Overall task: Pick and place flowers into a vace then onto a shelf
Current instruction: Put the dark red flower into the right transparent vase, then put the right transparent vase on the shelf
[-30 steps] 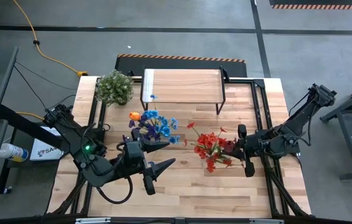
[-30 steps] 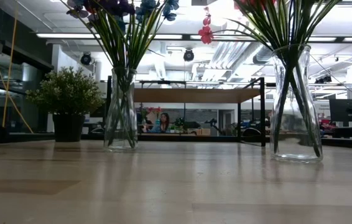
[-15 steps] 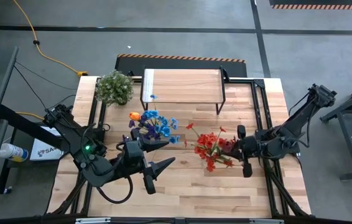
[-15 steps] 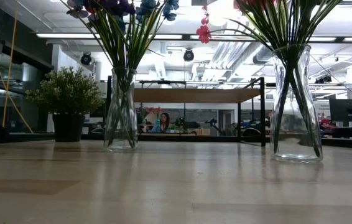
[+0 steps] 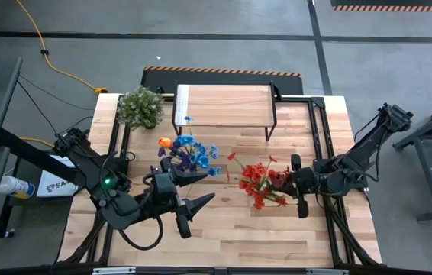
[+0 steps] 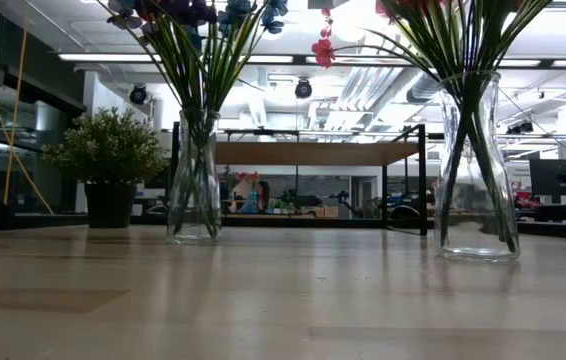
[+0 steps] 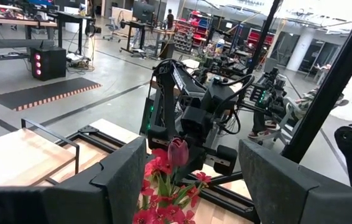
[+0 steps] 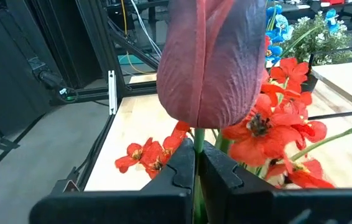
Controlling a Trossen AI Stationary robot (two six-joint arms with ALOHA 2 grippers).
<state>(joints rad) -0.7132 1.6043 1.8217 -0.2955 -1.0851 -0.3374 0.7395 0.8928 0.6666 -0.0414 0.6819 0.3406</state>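
red flowers (image 5: 260, 183) have edged down with the right end effector (image 5: 283, 183), clamped on a tulip stem; left end effector (image 5: 195, 192) unchanged, open.

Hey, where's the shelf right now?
In the high view the shelf stands at the table's far edge, centred, empty, right of the bushy plant and behind both vases of flowers.

Wooden table (image 5: 224, 229) bears two vases (image 6: 195, 180), plant (image 5: 140, 107); shelf (image 5: 222, 105).
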